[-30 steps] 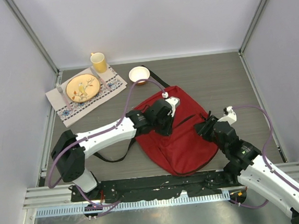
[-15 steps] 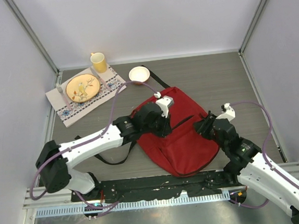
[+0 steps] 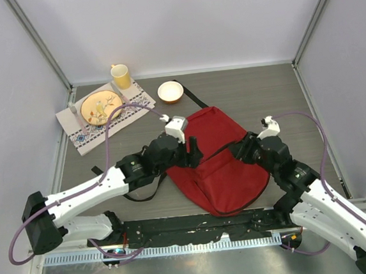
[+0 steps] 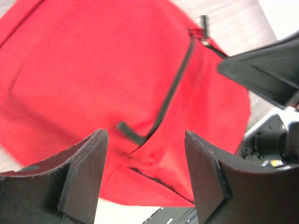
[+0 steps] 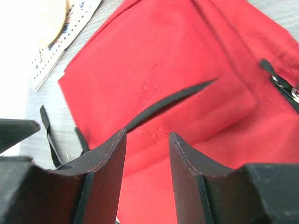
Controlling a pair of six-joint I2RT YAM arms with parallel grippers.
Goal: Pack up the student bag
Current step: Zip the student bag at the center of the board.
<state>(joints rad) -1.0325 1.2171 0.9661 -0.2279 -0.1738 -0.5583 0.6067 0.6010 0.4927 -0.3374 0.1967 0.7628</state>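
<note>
Top external: left fingers [image 4: 84, 172] wide, empty at bag's [image 3: 221, 172] 9 o'clock; right fingers [image 5: 105, 163] narrower, empty at 3. Best pinch zipper [image 4: 172, 88] edges apart evenly.

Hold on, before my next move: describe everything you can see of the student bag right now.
The student bag is a dark-red fabric backpack lying flat on the table, right of centre, cloth slack and creased. A black zipper line crosses its front; black straps trail out from its far edge and its left side. The left gripper and right gripper flank it, jaws open, gripping nothing.
</note>
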